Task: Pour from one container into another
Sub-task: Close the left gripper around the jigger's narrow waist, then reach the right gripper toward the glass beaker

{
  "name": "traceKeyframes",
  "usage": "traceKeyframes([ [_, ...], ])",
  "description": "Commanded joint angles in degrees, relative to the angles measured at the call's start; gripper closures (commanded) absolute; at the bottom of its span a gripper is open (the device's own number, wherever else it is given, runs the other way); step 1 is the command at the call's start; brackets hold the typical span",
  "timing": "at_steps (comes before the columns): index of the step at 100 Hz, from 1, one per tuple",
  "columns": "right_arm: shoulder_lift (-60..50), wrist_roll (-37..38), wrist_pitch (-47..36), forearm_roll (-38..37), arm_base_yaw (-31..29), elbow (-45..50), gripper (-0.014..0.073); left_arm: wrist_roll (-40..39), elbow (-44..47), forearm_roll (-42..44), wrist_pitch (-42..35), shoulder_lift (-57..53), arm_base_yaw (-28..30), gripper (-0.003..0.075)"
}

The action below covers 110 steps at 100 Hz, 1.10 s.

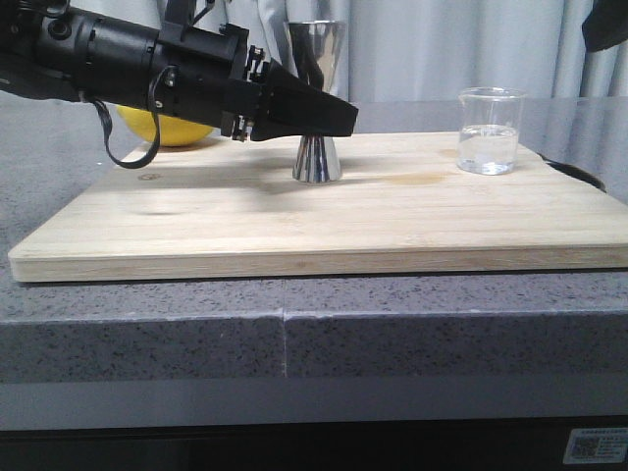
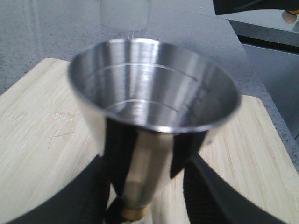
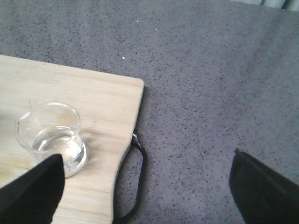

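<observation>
Just 1 beaker [image 1: 490, 130], 1 jigger [image 1: 316, 157] w/ left claw [image 1: 334, 118] round waist; right claw [image 3: 145, 186] wide, empty.

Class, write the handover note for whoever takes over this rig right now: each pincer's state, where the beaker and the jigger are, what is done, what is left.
Left pincer: fingers on either side of the jigger's waist; whether they press it cannot be told. The jigger stands upright mid-board and looks empty in the left wrist view.
Right pincer: open, holding nothing, off to one side of the beaker.
The beaker stands upright near the right end of the cutting board, holding clear liquid.
Done: left arm at the jigger.
Left: grasp the beaker, carry it over, pour into the jigger.
</observation>
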Motion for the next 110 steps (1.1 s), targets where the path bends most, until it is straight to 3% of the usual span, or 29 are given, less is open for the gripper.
traceKeyframes([
  [1,-0.8,-0.37,-4.49,-0.1,0.01,-1.66,-0.0054,-0.87,-1.6,-2.56,-2.35,-2.84,-0.41,0.0491],
  [18,-0.8,-0.37,-4.49,-0.1,0.01,-1.66,-0.0054,-1.7,-1.6,-2.56,-3.62,-2.84,-0.41,0.0596],
  [63,-0.8,-0.36,-4.12,0.24,0.01,-1.03,-0.0054,-2.57,-1.6,-2.3,-5.09,-2.84,-0.41,0.0605],
  [82,-0.8,-0.36,-11.69,0.21,0.01,4.33,-0.0054,-2.57,-1.6,-1.07,-5.71,-2.84,-0.41,0.0605],
  [110,-0.8,1.69,-33.08,0.91,0.01,17.1,-0.0052,-2.57,-1.6,1.21,-5.71,-4.69,-0.41,0.0605],
])
